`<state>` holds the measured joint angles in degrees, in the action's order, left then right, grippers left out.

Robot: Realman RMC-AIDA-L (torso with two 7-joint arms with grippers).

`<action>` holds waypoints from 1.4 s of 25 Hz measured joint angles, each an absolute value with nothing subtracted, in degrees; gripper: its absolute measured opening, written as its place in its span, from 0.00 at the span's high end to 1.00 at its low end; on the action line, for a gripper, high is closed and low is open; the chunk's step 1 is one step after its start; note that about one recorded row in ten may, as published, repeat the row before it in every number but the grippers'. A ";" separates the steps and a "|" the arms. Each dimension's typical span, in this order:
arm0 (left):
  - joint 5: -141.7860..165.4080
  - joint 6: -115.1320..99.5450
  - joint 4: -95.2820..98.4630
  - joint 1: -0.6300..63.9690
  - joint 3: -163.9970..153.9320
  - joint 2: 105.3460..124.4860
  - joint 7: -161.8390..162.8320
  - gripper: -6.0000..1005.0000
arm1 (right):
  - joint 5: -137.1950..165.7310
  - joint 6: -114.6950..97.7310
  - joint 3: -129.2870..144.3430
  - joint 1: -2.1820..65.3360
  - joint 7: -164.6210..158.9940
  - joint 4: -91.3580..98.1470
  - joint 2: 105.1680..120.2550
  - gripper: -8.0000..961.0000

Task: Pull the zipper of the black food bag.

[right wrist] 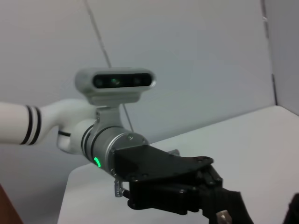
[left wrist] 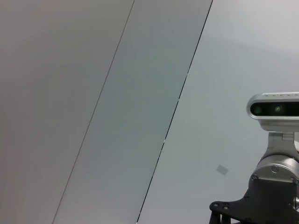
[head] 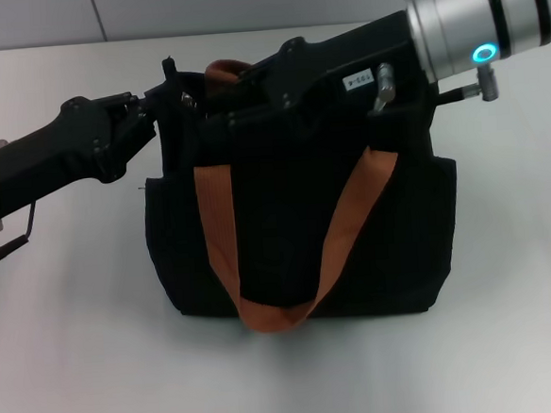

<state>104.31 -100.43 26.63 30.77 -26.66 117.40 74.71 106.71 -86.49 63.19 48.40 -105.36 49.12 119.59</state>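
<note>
— Where did the boxy black fabric food bag (head: 301,238) with rust-orange handles stand?

— Mid-table, upright; both claws met at its top edge. The left gripper (head: 160,106) reached its left corner, the right gripper (head: 213,95) lay along the opening — the left was nearly closed, but whether the right was wide or closed I couldn't tell.

— And the silver zipper pull?

— Hidden. The track ran left-right, with open table on every side.

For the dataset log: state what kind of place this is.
Probably a robotics lab or test bench, not a home: a bare white table against plain pale wall panels, holding only a black food bag, with both end effectors, left and right, at its top edge.
</note>
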 joint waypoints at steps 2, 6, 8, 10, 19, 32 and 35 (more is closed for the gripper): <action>104.31 -100.44 26.62 30.76 -26.69 117.41 74.71 0.92 | 105.82 -85.63 64.47 48.17 -103.95 49.35 119.60 0.59; 104.31 -100.45 26.68 30.78 -26.59 117.42 74.83 0.92 | 105.56 -83.67 66.43 48.05 -102.99 49.60 119.62 0.59; 104.31 -100.45 26.67 30.82 -26.52 117.43 74.87 0.92 | 105.51 -83.38 67.15 48.10 -102.97 49.66 119.61 0.59; 104.31 -100.45 26.64 30.86 -26.49 117.42 74.89 0.92 | 105.44 -83.33 67.53 48.21 -102.77 49.69 119.62 0.59; 104.32 -100.45 26.46 31.21 -26.87 117.58 74.97 0.92 | 104.07 -82.63 68.73 48.38 -100.98 49.76 119.61 0.59; 104.33 -100.68 26.28 31.29 -26.54 117.54 75.04 0.92 | 103.72 -82.03 70.66 48.74 -100.57 50.36 119.62 0.59; 104.18 -100.73 26.28 31.15 -26.48 117.49 75.06 0.92 | 102.93 -83.36 70.45 48.14 -100.59 51.20 119.55 0.59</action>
